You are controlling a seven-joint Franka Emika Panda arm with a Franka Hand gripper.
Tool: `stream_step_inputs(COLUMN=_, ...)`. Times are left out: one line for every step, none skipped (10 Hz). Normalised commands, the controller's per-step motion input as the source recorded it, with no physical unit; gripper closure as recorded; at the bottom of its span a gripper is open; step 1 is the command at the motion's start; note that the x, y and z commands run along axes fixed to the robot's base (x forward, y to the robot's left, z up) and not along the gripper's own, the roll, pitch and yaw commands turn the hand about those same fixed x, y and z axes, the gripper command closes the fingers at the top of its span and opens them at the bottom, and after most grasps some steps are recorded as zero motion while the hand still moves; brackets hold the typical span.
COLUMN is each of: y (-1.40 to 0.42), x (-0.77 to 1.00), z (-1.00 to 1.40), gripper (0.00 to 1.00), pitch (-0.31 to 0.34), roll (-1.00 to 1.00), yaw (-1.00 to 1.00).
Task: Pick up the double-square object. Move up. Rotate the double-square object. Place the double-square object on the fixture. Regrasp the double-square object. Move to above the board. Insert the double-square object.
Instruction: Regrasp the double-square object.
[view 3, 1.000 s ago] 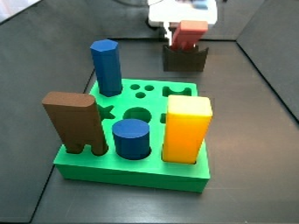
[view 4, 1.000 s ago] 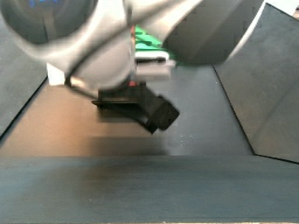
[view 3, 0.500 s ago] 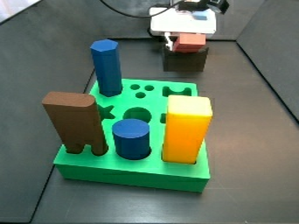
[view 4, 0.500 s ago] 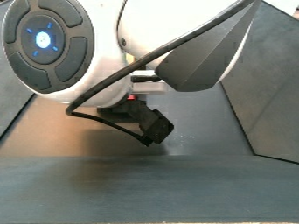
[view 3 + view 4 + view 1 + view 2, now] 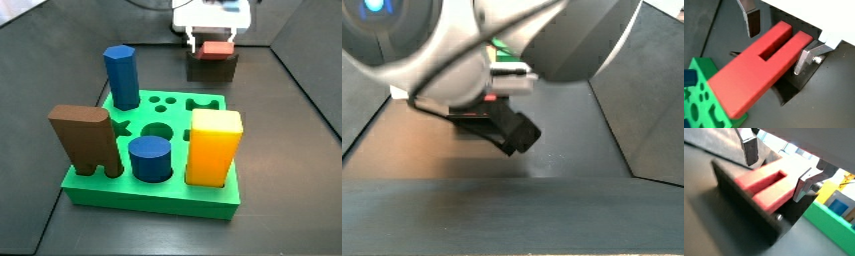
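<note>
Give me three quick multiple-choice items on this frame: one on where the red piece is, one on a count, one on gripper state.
1. Where is the double-square object?
A. on the fixture
B. in the board
C. on the floor beside the board

2. How many blue pegs stand in the board?
A. one
B. two
C. three

3. The gripper is:
A. shut on the yellow block
B. out of view
C. over the fixture, fingers flanking the red piece with gaps

Answers:
1 A, a side view shows it atop the dark block.
2 B, a tall blue peg and a short blue cylinder.
3 C, both wrist views show space between plates and piece.
</note>
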Motion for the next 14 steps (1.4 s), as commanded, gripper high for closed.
stream_step_inputs(y=-0.01, x=-0.04, z=1.0, gripper=0.0, pitch=0.008, roll=0.07, yaw=0.05)
stream_step_inputs(y=-0.01, x=-0.04, z=0.89, gripper=0.0, pitch=0.042, roll=0.07, yaw=0.04)
stream_step_inputs(y=0.0, x=-0.03, z=0.72, gripper=0.0, pitch=0.061, roll=0.06, yaw=0.04)
stream_step_inputs(y=0.0, x=-0.03, z=0.6, gripper=0.0, pitch=0.072, roll=0.06, yaw=0.03)
stream_step_inputs(y=0.0, x=-0.03, z=0.3, gripper=0.0, pitch=0.088, roll=0.05, yaw=0.0)
stream_step_inputs(y=-1.0, x=0.01, z=0.99, gripper=0.0, pitch=0.07, roll=1.0, yaw=0.01)
stream_step_inputs(y=-1.0, x=0.02, z=0.92, gripper=0.0, pitch=0.067, roll=1.0, yaw=0.01)
stream_step_inputs(y=-1.0, x=-0.01, z=0.89, gripper=0.0, pitch=0.059, roll=1.0, yaw=0.01)
stream_step_inputs(y=-1.0, x=-0.03, z=0.86, gripper=0.0, pitch=0.05, roll=1.0, yaw=0.01)
stream_step_inputs(y=-1.0, x=-0.05, z=0.8, gripper=0.0, pitch=0.043, roll=1.0, yaw=0.01)
stream_step_inputs(y=-1.0, x=-0.06, z=0.74, gripper=0.0, pitch=0.04, roll=1.0, yaw=0.01)
stream_step_inputs(y=-1.0, x=-0.07, z=0.61, gripper=0.0, pitch=0.037, roll=1.0, yaw=0.01)
stream_step_inputs(y=-0.9, x=-0.06, z=0.47, gripper=0.0, pitch=0.035, roll=1.0, yaw=0.01)
stream_step_inputs(y=-0.63, x=-0.04, z=0.2, gripper=0.0, pitch=0.029, roll=1.0, yaw=0.01)
